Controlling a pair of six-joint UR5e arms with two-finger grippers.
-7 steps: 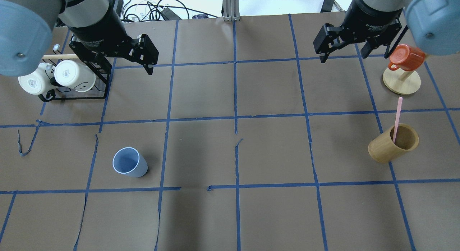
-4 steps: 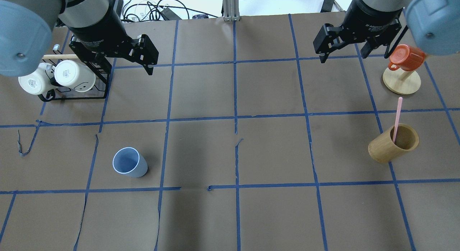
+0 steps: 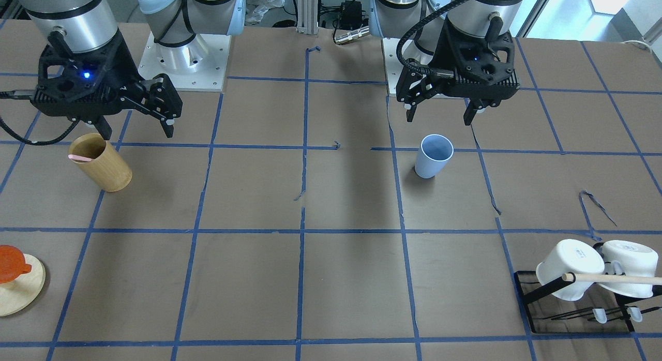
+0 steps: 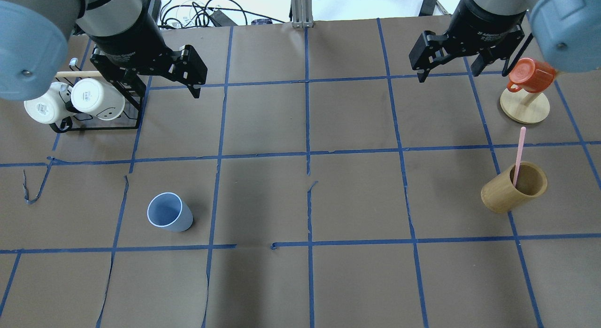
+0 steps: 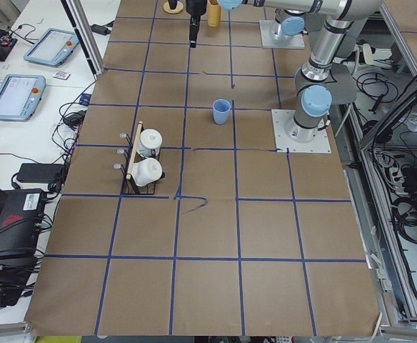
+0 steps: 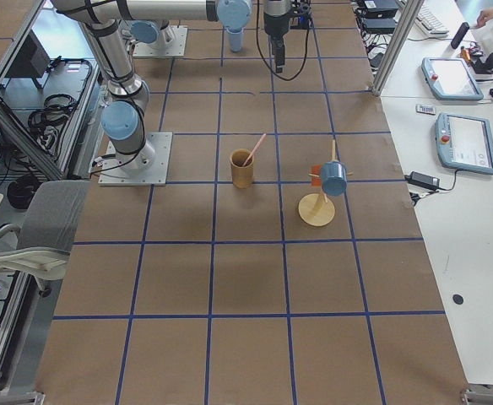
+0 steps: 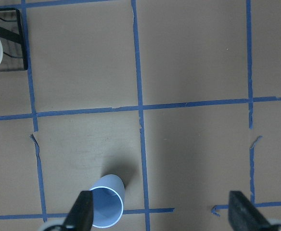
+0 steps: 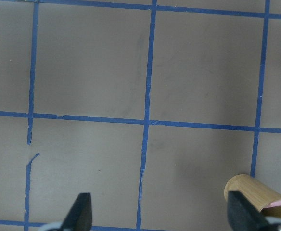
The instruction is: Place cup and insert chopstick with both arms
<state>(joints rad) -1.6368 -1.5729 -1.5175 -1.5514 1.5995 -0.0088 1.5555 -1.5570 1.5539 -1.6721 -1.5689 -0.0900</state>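
The pale blue cup (image 4: 169,213) stands upright on the brown table, left of centre; it also shows in the front view (image 3: 433,156) and at the bottom of the left wrist view (image 7: 107,208). One pink chopstick (image 4: 518,154) leans in a tan bamboo cylinder (image 4: 514,187) at the right. My left gripper (image 4: 162,81) hangs open and empty, high above the table behind the cup (image 3: 438,118). My right gripper (image 4: 448,73) is open and empty, high above the table and behind and left of the cylinder (image 3: 135,132).
A black rack (image 4: 101,123) with two white mugs and a wooden dowel stands at the far left. An orange mug (image 4: 530,74) hangs on a round wooden stand (image 4: 525,107) at the far right. Blue tape lines grid the table.
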